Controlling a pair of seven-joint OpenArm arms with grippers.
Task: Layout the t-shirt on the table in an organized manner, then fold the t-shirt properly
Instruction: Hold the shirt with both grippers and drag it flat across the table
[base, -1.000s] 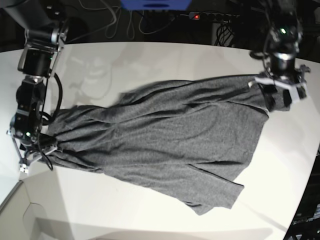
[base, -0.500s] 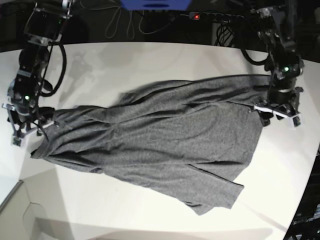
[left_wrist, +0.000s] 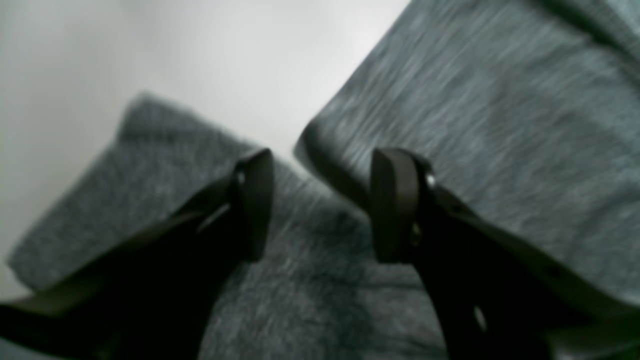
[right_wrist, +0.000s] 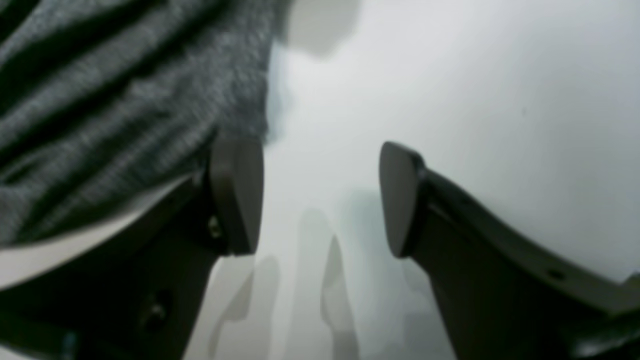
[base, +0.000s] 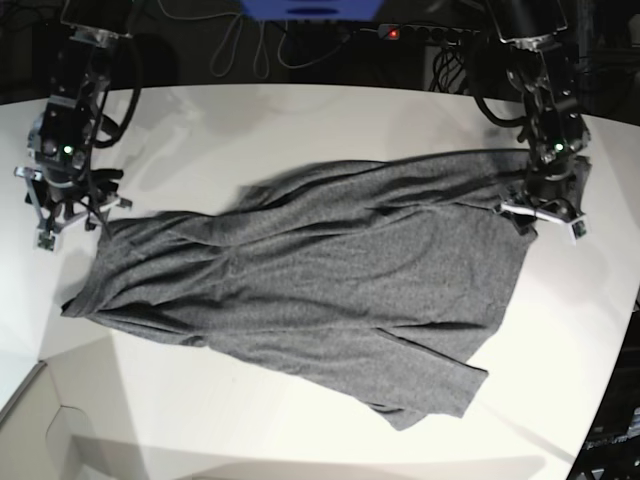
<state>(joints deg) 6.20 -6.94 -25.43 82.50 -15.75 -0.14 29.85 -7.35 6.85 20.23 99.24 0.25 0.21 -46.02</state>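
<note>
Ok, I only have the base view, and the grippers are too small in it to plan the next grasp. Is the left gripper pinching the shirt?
Observer: No. The left wrist view shows the left gripper with its jaws apart above the t-shirt, nothing pinched.
Operator: And the right one?
Observer: The right gripper is open too, with bare table between its jaws.
Operator: Any cloth near it?
Observer: The shirt's edge lies just beside one finger, not between the jaws.
</note>
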